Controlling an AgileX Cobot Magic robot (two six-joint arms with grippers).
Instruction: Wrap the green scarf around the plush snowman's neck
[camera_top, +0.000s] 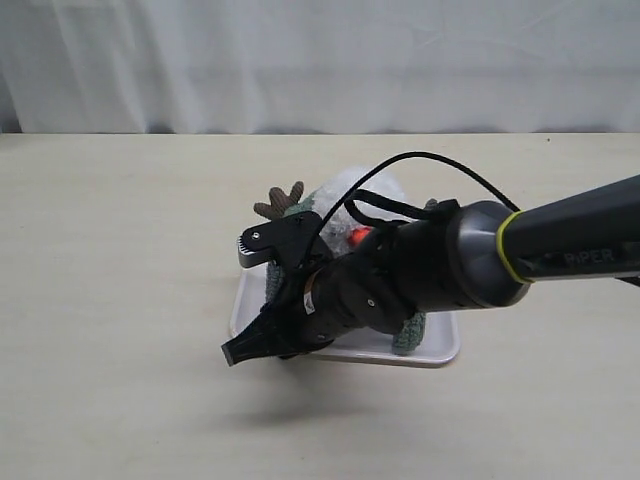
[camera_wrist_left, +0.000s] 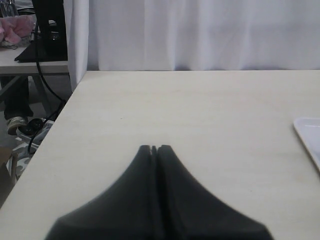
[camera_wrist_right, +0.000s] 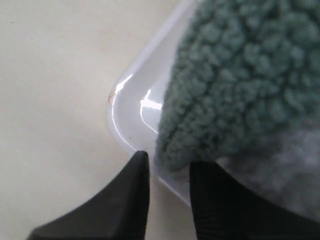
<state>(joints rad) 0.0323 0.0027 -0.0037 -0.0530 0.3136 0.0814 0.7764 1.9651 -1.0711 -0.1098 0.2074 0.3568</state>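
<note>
The plush snowman (camera_top: 345, 188) lies on a white tray (camera_top: 440, 352), mostly hidden behind my right arm; its orange nose (camera_top: 357, 236) and a brown twig arm (camera_top: 280, 203) show. The green scarf (camera_top: 410, 335) lies over it. My right gripper (camera_top: 232, 353) reaches across to the tray's front left corner. In the right wrist view, the right gripper (camera_wrist_right: 170, 162) has its jaws apart. The green scarf's rounded end (camera_wrist_right: 240, 75) sits just past the fingertips, with tray rim (camera_wrist_right: 131, 107) and table in the gap. My left gripper (camera_wrist_left: 154, 148) is shut on nothing over bare table.
A white curtain (camera_top: 320, 60) hangs behind the table's far edge. In the left wrist view the table's side edge (camera_wrist_left: 60, 117) drops to a floor with cables (camera_wrist_left: 37, 127) and another desk. The tray's corner (camera_wrist_left: 307, 135) shows at that view's edge.
</note>
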